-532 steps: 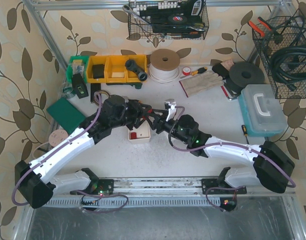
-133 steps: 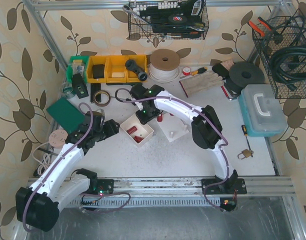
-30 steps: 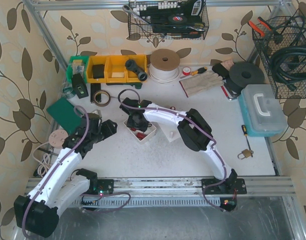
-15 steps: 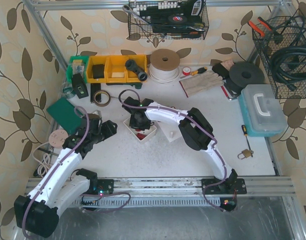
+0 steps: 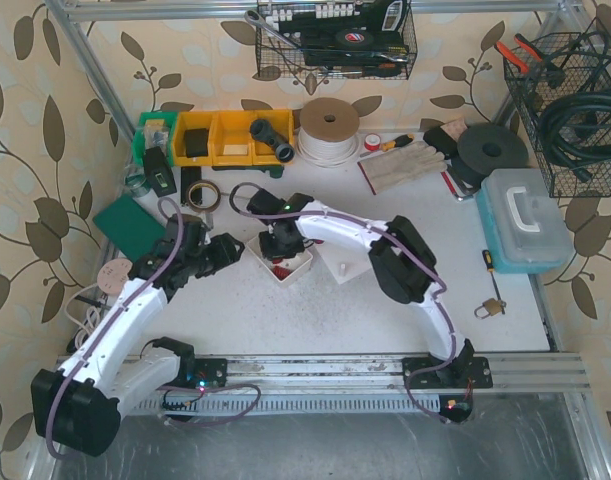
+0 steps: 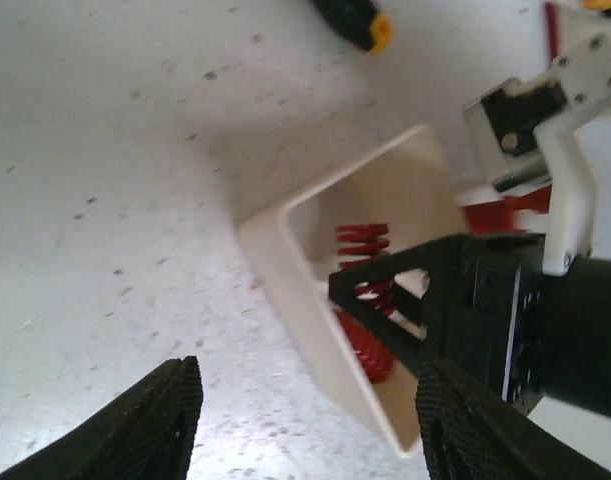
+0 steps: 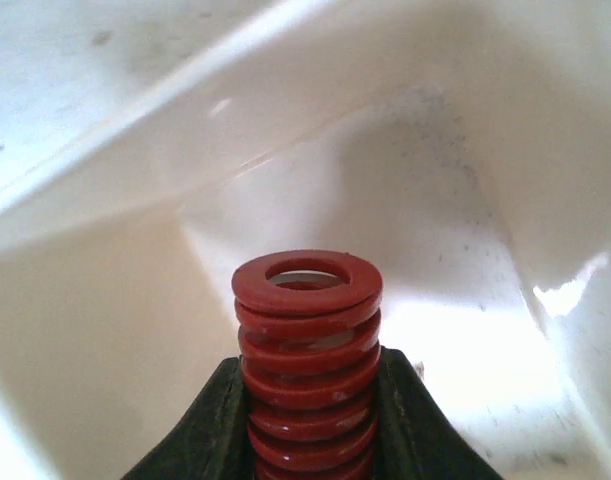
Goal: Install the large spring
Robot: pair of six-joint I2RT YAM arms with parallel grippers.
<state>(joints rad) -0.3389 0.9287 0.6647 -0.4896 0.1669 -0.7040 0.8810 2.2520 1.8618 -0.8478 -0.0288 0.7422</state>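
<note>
The large spring [image 7: 305, 310] is a thick red coil, and my right gripper [image 7: 307, 378] is shut on it, one black finger on each side. It is held inside the white bin [image 7: 135, 150], end-on to the wrist camera. From above, the right gripper [image 5: 281, 244] reaches down into the bin [image 5: 303, 264]. My left gripper [image 6: 315, 420] is open just left of the bin [image 6: 285, 270], with bare table between its fingers [image 6: 165, 410]. The left wrist view shows a thinner red spring [image 6: 363, 245] in the bin as well. From above, the left gripper [image 5: 225, 252] sits a short way from the bin's left wall.
A white fixture with posts [image 5: 343, 262] stands right of the bin. A tape roll [image 5: 199, 193], yellow bins [image 5: 220, 137] and a green pad [image 5: 131, 224] lie to the back left. A blue case [image 5: 525, 220] and a padlock [image 5: 488, 307] are on the right.
My right gripper has shut on the large spring inside the bin. My left gripper has moved left, away from the bin, and stayed open.
</note>
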